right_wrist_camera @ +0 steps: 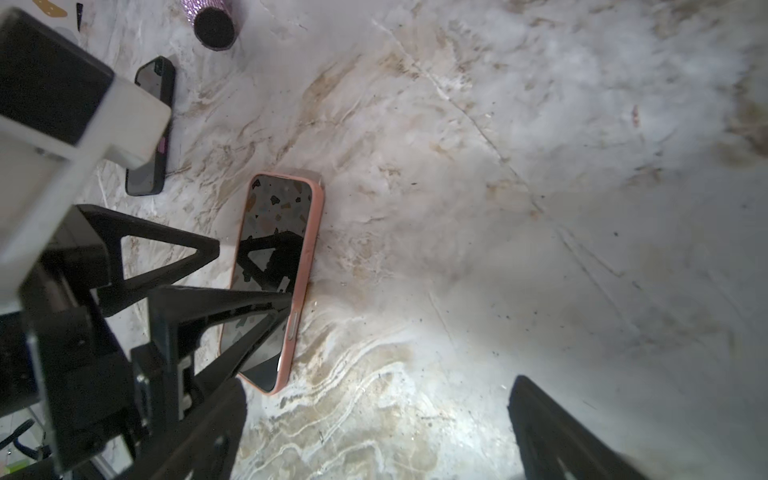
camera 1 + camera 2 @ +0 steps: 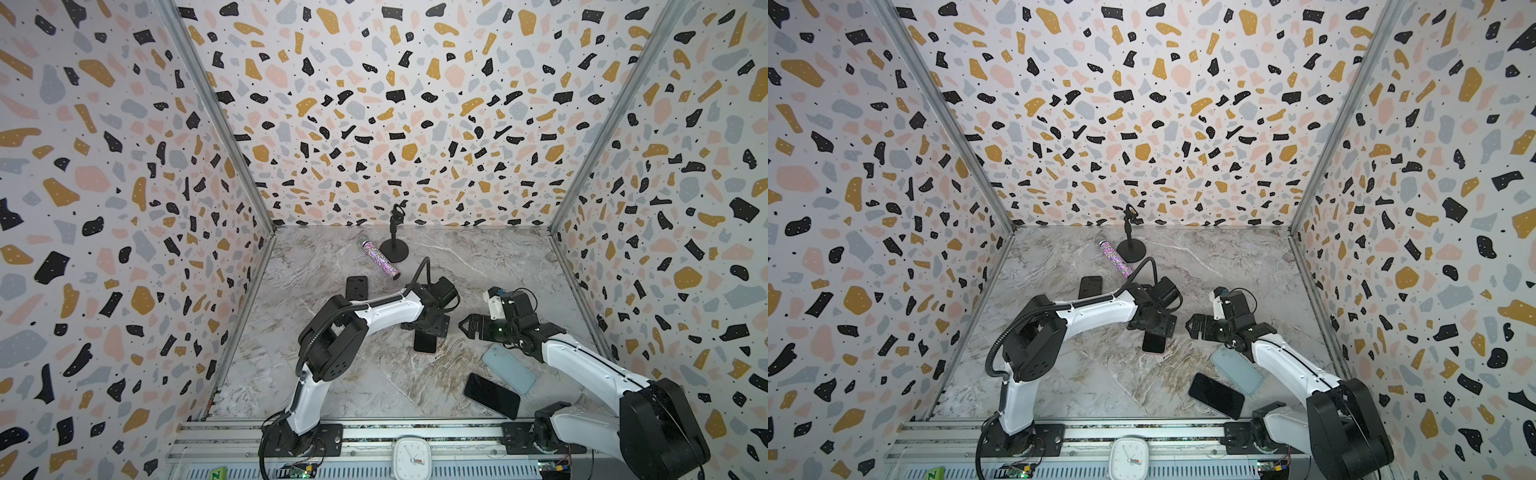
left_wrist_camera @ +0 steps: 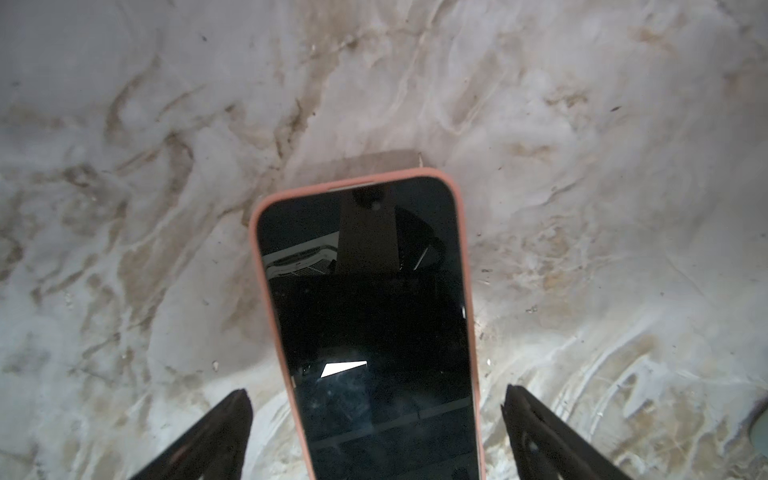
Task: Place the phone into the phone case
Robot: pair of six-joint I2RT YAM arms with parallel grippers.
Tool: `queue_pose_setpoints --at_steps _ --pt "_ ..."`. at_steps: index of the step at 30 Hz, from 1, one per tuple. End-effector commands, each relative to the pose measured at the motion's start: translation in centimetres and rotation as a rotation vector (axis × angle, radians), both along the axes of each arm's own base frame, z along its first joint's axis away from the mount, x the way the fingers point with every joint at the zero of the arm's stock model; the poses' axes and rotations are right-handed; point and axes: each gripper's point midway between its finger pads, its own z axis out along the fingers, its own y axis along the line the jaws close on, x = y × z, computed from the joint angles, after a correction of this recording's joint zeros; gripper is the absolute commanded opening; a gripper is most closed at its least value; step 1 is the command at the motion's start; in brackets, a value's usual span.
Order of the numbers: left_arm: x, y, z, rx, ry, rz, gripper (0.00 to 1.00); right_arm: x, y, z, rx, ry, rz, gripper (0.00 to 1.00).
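A phone (image 3: 365, 299) with a dark screen lies face up on the marble table inside a salmon-pink phone case (image 3: 254, 216), whose rim wraps all its visible edges. My left gripper (image 3: 376, 390) is open, one finger on each side of the cased phone with a gap on both sides. In both top views the phone (image 2: 424, 341) (image 2: 1153, 343) pokes out from under the left gripper (image 2: 428, 326). My right gripper (image 2: 467, 324) (image 1: 378, 382) is open and empty just to the right, over bare table. The right wrist view shows the pink case (image 1: 309, 249) beside the left fingers (image 1: 208, 249).
A pale blue phone-shaped slab (image 2: 509, 368) and a black phone (image 2: 491, 395) lie at the front right under the right arm. Another black phone (image 2: 356, 287) lies left of centre. A glittery bottle (image 2: 380, 259) and a black stand (image 2: 394, 249) are at the back.
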Motion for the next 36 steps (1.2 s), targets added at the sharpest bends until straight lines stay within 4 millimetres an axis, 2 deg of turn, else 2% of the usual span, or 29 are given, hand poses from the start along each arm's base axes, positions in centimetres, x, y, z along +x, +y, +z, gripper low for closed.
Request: queue_pose_setpoints --at_steps 1,8,12,16,22,31,36 --pt "0.0 0.0 -0.4 0.030 -0.001 0.016 0.96 0.4 0.2 0.8 0.021 -0.033 0.000 1.00" --pt "-0.3 -0.6 -2.0 0.058 0.016 0.004 0.97 0.3 0.5 0.1 0.032 -0.014 0.016 1.00" --pt "0.0 0.4 -2.2 0.115 -0.002 0.013 0.87 0.2 0.6 -0.1 0.038 -0.003 0.021 0.99" --pt "0.4 0.8 -1.6 0.130 -0.030 0.023 0.78 0.2 0.7 -0.2 0.040 -0.002 0.023 0.98" --pt "1.2 1.2 -0.9 0.120 -0.047 0.040 0.72 0.3 0.8 -0.1 0.036 0.000 0.031 0.98" --pt "4.0 4.7 1.1 0.061 -0.081 0.104 0.66 0.3 0.9 -0.2 0.031 0.007 0.037 0.97" --pt "6.2 7.6 2.2 0.077 -0.103 0.131 0.64 0.5 0.9 -0.4 0.028 0.013 0.040 0.97"
